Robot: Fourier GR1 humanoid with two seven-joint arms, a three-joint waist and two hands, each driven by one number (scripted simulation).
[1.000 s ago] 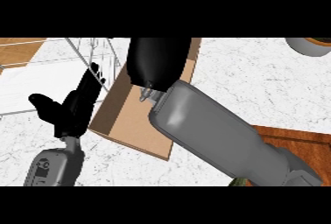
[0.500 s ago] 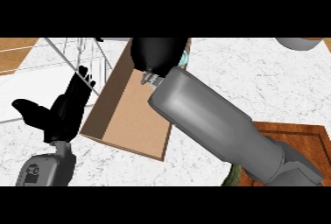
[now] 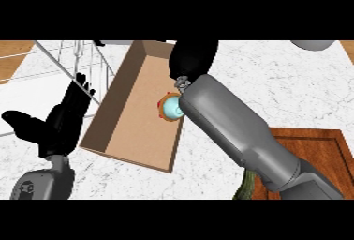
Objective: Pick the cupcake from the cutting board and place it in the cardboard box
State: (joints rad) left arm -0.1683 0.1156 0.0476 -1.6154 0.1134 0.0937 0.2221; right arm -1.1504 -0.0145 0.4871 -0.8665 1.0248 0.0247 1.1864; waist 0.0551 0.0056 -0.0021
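Black against the pale cardboard, my right hand (image 3: pixel 194 56) hangs over the far right corner of the cardboard box (image 3: pixel 114 96), and from this angle I cannot tell whether it is spread or closed. Beside my forearm, the cupcake (image 3: pixel 168 108) sits inside the box close to the right wall and apart from the hand, so I judge it set down there, well away from the cutting board (image 3: pixel 311 145) at the lower right. My left hand (image 3: pixel 59 129) is spread and resting over the tabletop (image 3: pixel 276 84) just outside the box's left wall, probably to keep clear.
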